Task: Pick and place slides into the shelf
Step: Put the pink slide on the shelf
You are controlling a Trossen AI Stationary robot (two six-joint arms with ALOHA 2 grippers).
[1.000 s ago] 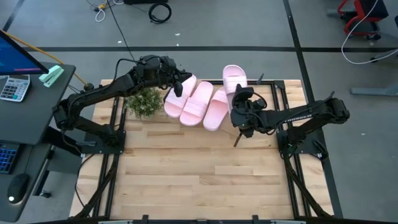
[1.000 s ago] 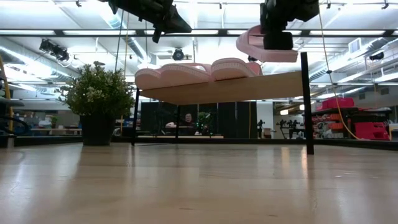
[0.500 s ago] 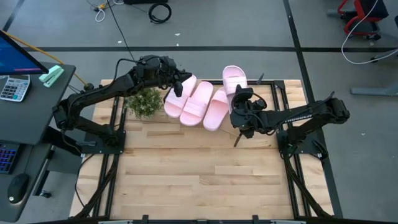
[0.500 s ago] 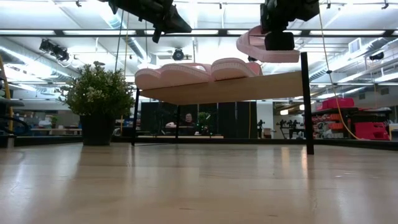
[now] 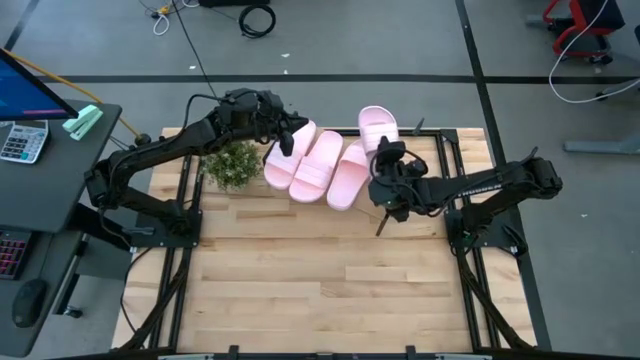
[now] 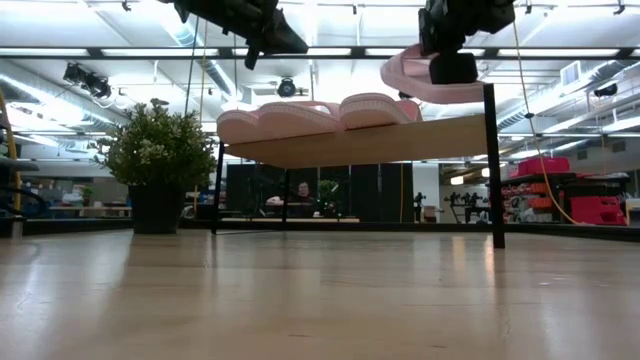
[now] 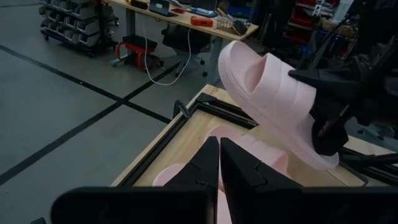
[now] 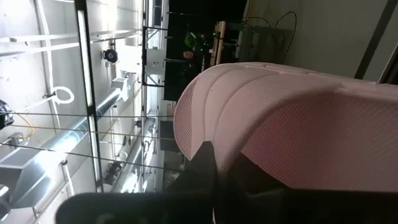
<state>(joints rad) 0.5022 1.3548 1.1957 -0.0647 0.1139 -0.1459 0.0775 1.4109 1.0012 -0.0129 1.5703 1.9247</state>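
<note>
Three light pink slides (image 5: 320, 165) lie side by side on the slanted light-wood shelf (image 6: 400, 140) at the table's far side; in the low view they show as a row (image 6: 300, 118). The fourth slide (image 5: 376, 122) is up in the air over the shelf's right part, held by my right gripper (image 5: 388, 155), which is shut on it. My left gripper (image 5: 285, 135) hovers above the leftmost slide (image 5: 285, 158) with its fingers shut (image 7: 219, 168) and touches nothing; the low view shows it (image 6: 270, 35) well above the row. My right gripper pinches the fourth slide at its near end (image 7: 314, 146), one finger (image 8: 204, 167) lying against the textured sole (image 8: 298, 130). The fingers come from the near side, roughly along the slide's length. The slide (image 6: 430, 75) is lifted clear above the shelf, tilted.
A small potted plant (image 5: 232, 165) stands on the table to the left of the shelf, under my left arm. The shelf's thin black legs (image 6: 492, 170) stand at the far side. The wide near part of the butcher-block table (image 5: 320, 280) holds nothing else.
</note>
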